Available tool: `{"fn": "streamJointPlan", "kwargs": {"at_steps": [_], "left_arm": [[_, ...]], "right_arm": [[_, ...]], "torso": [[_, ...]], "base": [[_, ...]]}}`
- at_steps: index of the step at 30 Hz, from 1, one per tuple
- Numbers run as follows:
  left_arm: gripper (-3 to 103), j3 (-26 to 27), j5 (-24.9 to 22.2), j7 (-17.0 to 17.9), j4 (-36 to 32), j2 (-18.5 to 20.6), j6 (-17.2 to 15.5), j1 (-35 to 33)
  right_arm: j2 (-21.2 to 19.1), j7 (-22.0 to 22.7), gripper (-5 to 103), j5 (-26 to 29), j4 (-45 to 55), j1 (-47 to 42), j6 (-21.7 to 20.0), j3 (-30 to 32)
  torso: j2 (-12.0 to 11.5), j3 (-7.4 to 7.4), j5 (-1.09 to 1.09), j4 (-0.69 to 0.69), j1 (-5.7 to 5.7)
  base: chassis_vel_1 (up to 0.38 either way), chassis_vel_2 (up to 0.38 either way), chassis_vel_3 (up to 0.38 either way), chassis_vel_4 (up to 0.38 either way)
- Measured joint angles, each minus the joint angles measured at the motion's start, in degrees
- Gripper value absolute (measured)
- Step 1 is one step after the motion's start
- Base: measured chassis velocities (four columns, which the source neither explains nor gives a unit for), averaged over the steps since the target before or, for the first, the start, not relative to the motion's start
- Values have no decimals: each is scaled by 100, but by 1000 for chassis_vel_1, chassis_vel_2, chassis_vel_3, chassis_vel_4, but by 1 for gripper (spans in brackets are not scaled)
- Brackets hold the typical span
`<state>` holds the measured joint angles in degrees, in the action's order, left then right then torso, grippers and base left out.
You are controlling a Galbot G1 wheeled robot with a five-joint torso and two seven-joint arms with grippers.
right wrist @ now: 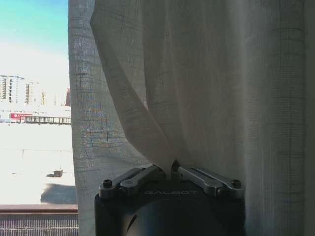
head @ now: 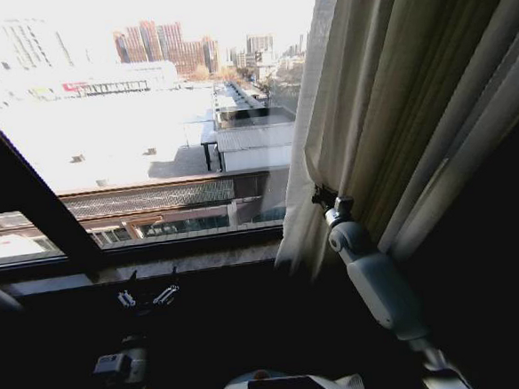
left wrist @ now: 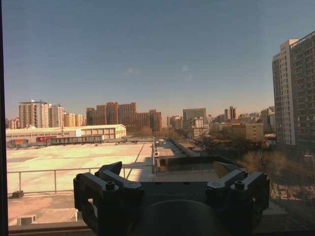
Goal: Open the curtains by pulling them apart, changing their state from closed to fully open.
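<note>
The curtain (head: 412,86) is a sheer white pleated panel bunched at the right side of the window. My right gripper (head: 318,196) is raised to its inner edge. In the right wrist view the right gripper (right wrist: 172,169) is shut on a pinched fold of the curtain (right wrist: 197,88), and the fabric fans upward from the fingertips. My left gripper (head: 146,297) sits low near the sill, away from any fabric. In the left wrist view the left gripper (left wrist: 170,169) is open with nothing between its fingers and faces the bare glass and the city outside.
A dark slanted window frame bar (head: 28,193) crosses the left of the pane. The stone sill (head: 175,263) runs below the glass. Beneath the sill the wall is in deep shadow. My torso shows at the bottom of the head view.
</note>
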<state>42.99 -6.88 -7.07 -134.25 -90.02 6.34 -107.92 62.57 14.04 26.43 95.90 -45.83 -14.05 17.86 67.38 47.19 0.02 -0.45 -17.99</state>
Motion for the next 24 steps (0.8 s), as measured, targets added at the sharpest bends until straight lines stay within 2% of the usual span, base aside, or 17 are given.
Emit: {"fn": "streamJointPlan", "kwargs": {"at_steps": [9,24], "left_arm": [[100,23,-13,0,7,20,0,13],[100,47,-64,3,49,47,5,35]], "right_arm": [[-142,-10,0,191,483,-201,-106,-13],[-120,-37,0,225,522,-195,-243,3]], "torso": [[1,0,-1,1,0],[0,0,-1,1,0]], "base": [[0,0,0,0],[0,0,0,0]]}}
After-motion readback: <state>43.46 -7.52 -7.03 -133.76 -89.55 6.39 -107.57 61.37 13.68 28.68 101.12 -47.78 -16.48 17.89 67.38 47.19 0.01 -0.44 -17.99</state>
